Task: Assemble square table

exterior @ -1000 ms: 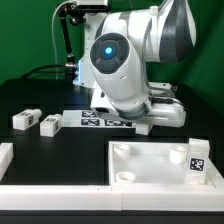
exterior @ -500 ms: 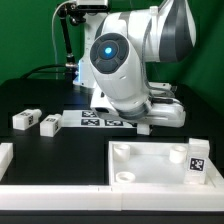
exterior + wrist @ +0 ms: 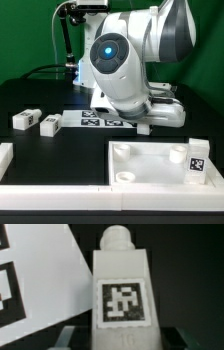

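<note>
Gripper (image 3: 143, 125) is straddling the leg (image 3: 122, 286) beside the marker board (image 3: 95, 118), away from the tabletop's near edge, clamped; an off-centre grip is risking it twisting out.

your exterior view stands off the arm, facing its front from a little above the table (image 3: 50, 95), far enough back that the arm's bulk hides most of the gripper (image 3: 144, 124). your wrist view sits just behind the jaws and looks out past them, so close that the leg block (image 3: 122, 297) ahead of them fills its middle. both views share the marker board (image 3: 100, 118) just beside the jaws.
</note>
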Robot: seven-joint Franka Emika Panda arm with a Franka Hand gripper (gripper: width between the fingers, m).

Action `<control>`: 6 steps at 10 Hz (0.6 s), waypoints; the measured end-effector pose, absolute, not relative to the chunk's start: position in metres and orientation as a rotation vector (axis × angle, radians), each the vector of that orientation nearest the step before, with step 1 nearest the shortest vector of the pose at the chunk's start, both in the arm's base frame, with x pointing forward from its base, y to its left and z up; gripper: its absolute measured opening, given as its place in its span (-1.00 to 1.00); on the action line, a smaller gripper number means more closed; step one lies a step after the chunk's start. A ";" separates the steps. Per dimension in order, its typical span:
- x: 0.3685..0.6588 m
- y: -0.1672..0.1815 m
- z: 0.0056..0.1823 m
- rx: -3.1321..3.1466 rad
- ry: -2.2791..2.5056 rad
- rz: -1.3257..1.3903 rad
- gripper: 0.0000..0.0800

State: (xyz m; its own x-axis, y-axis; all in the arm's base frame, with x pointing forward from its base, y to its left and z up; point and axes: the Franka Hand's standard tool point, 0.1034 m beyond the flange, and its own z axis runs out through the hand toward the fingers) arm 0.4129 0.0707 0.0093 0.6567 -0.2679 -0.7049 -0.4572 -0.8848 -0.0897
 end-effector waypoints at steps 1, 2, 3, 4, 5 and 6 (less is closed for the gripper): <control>0.426 0.061 0.027 -2.642 0.543 1.041 -0.27; 0.446 0.051 0.050 -2.668 0.505 0.984 -0.27; 0.465 0.043 0.072 -2.703 0.480 0.920 -0.27; 0.472 0.040 0.089 -2.703 0.465 0.914 -0.27; 0.479 0.038 0.100 -2.719 0.465 0.890 -0.27; 0.484 0.040 0.098 -2.773 0.494 0.753 -0.27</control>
